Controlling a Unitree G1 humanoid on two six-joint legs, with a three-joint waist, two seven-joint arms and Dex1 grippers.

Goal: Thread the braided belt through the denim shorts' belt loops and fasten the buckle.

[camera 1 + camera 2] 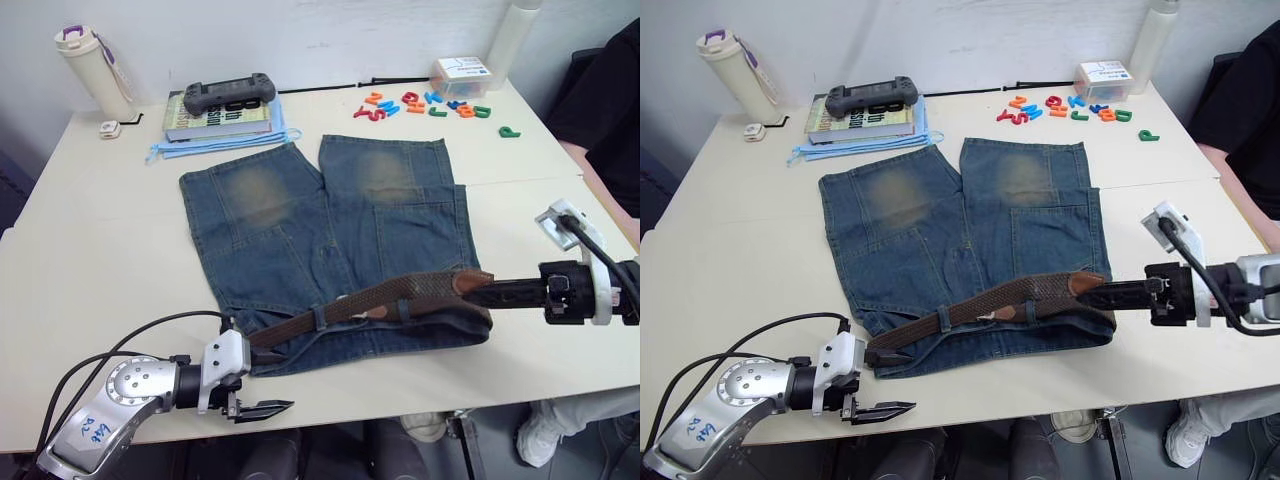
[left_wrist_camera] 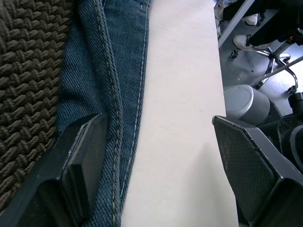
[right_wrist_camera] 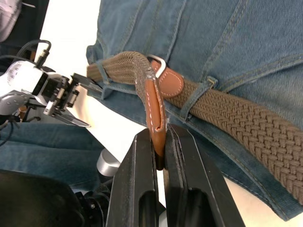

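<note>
On the pale table (image 1: 90, 250) the denim shorts (image 1: 330, 240) lie flat, legs pointing away toward the wall and waistband toward the near edge. Along that waistband runs the braided belt (image 1: 400, 295), its dark brown weave passing under at least two belt loops (image 3: 201, 92), one near the middle of the band and one close to the tan strip beside the buckle (image 3: 158, 66). The silver frame of the buckle sits on the waistband where the belt doubles back on itself. From there a free length of belt rises off the denim and ends in a tan leather tip (image 3: 155, 116), which the right pincer (image 3: 160, 156) clamps between its two black fingers, holding it well above the waistband at the shorts' right side. The left pincer (image 1: 262, 408) sits at the shorts' left corner by the table's near edge with its fingers (image 2: 83, 163) spread wide; one finger rests against the denim hem beside the belt, the other hangs over bare table. Beyond the shorts, well apart, lie a book (image 1: 215, 118) with a game controller (image 1: 228, 92) on it and scattered coloured letters (image 1: 425, 104).
</note>
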